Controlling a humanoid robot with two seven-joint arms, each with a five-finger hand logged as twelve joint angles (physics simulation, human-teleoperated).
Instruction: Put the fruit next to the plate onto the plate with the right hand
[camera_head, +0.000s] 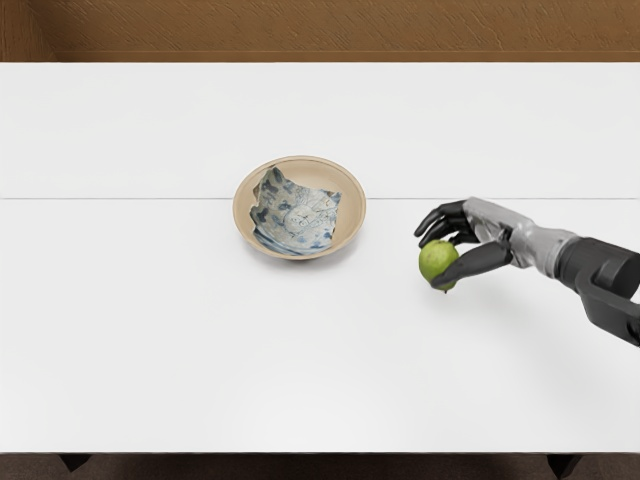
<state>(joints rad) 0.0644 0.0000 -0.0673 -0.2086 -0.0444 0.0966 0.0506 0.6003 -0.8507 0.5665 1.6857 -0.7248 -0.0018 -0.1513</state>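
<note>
My right robot hand (468, 238) reaches in from right edge, fingers curled round green fruit (436, 260), thumb under, others over top. Fruit is right of plate (240, 205), well apart from it, above white table (150, 350). Cannot tell whether fruit touches table. Plate has blue-white pattern.

The right arm (605, 280) runs off the right edge, the robot hand (462, 243) covers part of the green fruit (433, 260), and the bench (150, 350) is cropped both sides.
</note>
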